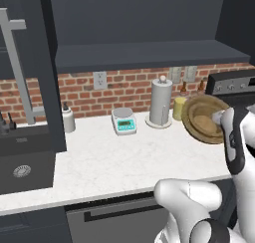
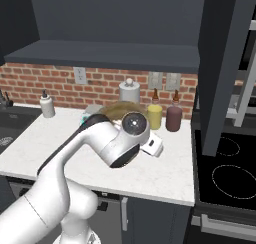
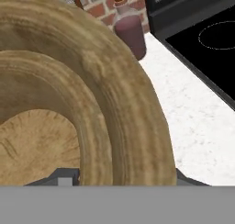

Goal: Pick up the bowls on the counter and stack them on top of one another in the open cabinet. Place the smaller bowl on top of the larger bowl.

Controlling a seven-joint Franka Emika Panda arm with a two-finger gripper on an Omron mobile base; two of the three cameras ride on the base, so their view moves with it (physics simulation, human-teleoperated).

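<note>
A wide brown wooden bowl (image 1: 201, 118) with a tan rim hangs tilted on its side above the right end of the counter (image 1: 109, 157), its hollow facing the left base camera. By its width it looks like the larger bowl. My gripper (image 1: 218, 118) is shut on its rim from the right. In the hand view the rim (image 3: 133, 108) runs up between my fingertips (image 3: 64, 178). From the right base view the bowl (image 2: 117, 108) peeks out behind my arm. The cabinet shelf (image 1: 149, 55) lies above and to the left. The smaller bowl sits inside the larger one.
A paper towel roll (image 1: 161, 102), a kitchen scale (image 1: 124, 121), a yellow bottle (image 1: 179, 107) and a maroon bottle (image 2: 173, 117) stand along the brick wall. A sink (image 1: 22, 162) is at the left, a stove (image 2: 225, 163) at the right. An open cabinet door (image 2: 225, 63) hangs over the stove's edge.
</note>
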